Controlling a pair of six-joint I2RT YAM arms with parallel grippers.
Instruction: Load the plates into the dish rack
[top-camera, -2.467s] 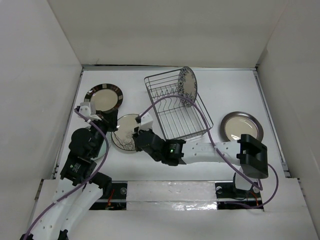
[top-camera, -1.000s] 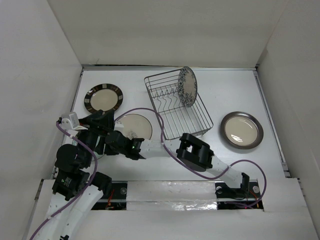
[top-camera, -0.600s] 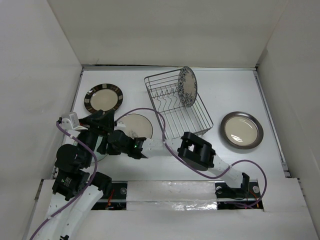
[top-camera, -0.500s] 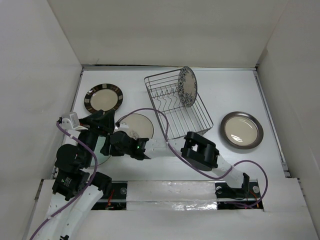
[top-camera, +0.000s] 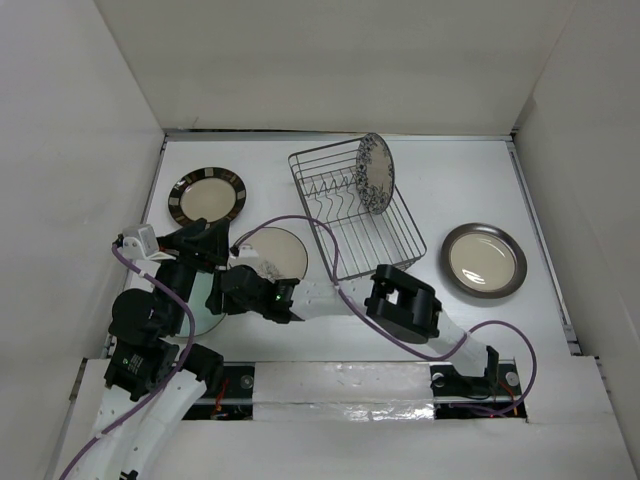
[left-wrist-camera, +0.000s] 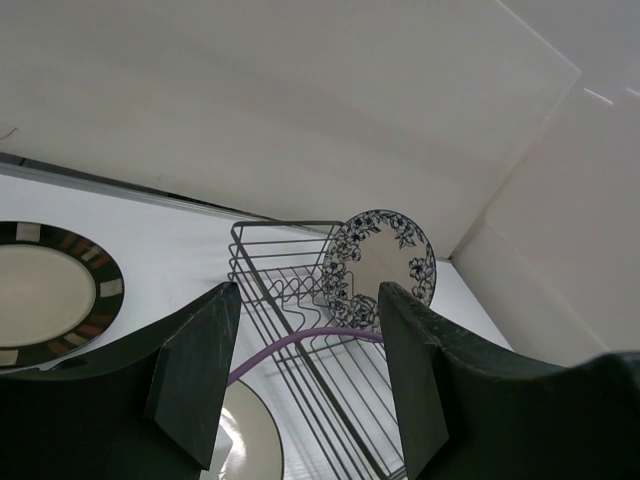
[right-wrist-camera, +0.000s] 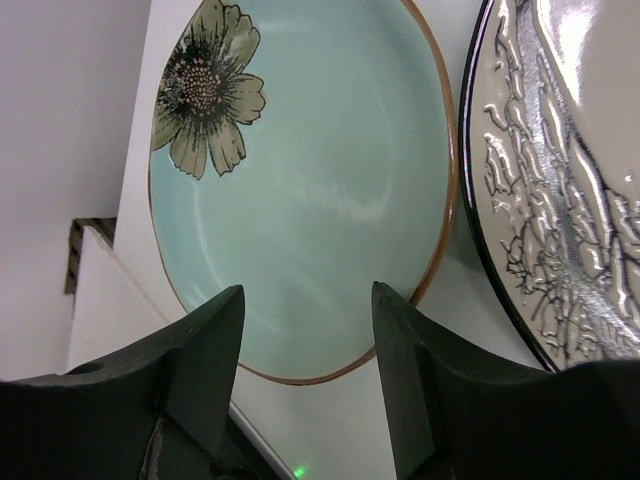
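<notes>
- Top view: The dish rack (top-camera: 355, 215) sits at the back middle of the table (top-camera: 450, 170), with the blue floral plate (top-camera: 375, 172) standing on edge in its far end.
- The dark-striped plate (top-camera: 208, 196) lies flat well to the rack's left, and the grey-brown plate (top-camera: 483, 260) lies flat to its right.
- The tree plate (top-camera: 278, 250) lies just left of the rack's near-left corner. Only a sliver of the pale teal plate (top-camera: 205, 303) shows, between the two arms.
- The right tool (top-camera: 228, 293) reaches across to the teal plate, and the left tool (top-camera: 205, 240) hangs just behind it.
- Left wrist view: The left tool (left-wrist-camera: 305, 330) has its fingers spread wide and holds nothing. It looks toward the rack (left-wrist-camera: 270, 260) and the floral plate (left-wrist-camera: 380, 265). A purple cable (left-wrist-camera: 300, 342) crosses in front.
- Right wrist view: The right tool (right-wrist-camera: 305, 300) is parted and empty, its fingers set over the near rim of the teal plate (right-wrist-camera: 310, 190). That plate carries a painted flower (right-wrist-camera: 205, 85).
- The tree plate (right-wrist-camera: 560, 200) lies edge to edge with it. Whether the rims overlap cannot be told.
- The teal plate looks stiff, glazed and slick, fairly heavy and breakable. It lies flat, so the only purchase is likely the raised near rim, pinched firmly, then tipped upright for the prongs.
</notes>
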